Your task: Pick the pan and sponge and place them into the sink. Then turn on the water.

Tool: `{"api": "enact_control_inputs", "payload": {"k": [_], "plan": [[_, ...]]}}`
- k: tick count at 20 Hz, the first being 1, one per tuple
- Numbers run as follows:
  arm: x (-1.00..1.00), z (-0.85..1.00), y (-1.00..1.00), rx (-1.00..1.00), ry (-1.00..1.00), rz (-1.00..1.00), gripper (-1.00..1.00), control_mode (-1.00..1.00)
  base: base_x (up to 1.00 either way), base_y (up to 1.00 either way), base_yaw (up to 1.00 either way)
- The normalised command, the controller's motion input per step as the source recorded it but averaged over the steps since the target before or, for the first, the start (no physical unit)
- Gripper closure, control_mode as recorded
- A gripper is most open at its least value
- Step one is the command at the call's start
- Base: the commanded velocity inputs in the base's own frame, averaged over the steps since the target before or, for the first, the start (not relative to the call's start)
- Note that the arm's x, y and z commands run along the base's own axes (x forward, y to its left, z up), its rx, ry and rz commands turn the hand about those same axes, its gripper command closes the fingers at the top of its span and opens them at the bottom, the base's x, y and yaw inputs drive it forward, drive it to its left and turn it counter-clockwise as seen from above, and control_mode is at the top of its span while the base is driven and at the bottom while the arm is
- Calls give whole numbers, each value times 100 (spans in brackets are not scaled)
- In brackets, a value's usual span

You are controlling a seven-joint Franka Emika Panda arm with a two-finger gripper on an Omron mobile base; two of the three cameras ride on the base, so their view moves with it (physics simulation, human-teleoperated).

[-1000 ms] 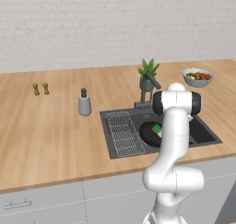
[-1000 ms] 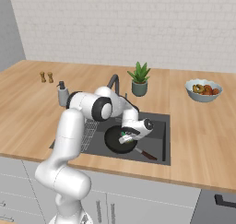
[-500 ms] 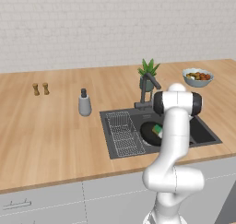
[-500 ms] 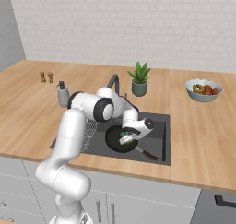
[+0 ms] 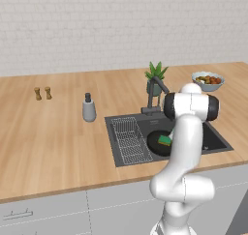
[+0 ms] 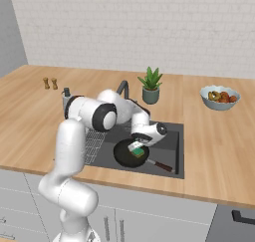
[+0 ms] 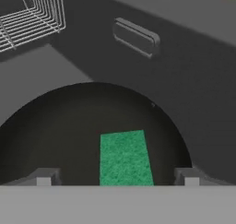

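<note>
The sponge is seen lying flat inside the pan, its green face up, and the pan in turn sits on the floor of the sink beside the wire rack, its brown handle pointing toward the near right corner of the basin. Both placing steps are therefore judged done — pan and sponge are each in the sink.

The pincer is held low over the pan with its tips spread wide on either side of the sponge; in the hand view clear gaps are seen between each tip and the sponge's edges, so nothing is gripped. In the right base view the hand is seen just above the sponge.

What is left is the water. No stream is seen at the faucet, which stands at the back edge of the sink next to the plant, so the tap is judged not yet turned on. The arm would need to be lifted out of the basin and brought to the faucet's handle — a short reach across the sink. The fruit bowl stands well apart on the surface.
</note>
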Motion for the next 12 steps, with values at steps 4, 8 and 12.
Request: {"api": "enact_control_inputs", "payload": {"k": [4, 8, 12], "plan": [[-28, 86, -2, 0, -1, 0, -100, -100, 0, 0, 0], [-49, 95, -2, 0, -13, 0, -100, -100, 0, 0, 0], [-48, 83, 0, 4, -29, 0, -100, -100, 0, 0, 0]]}}
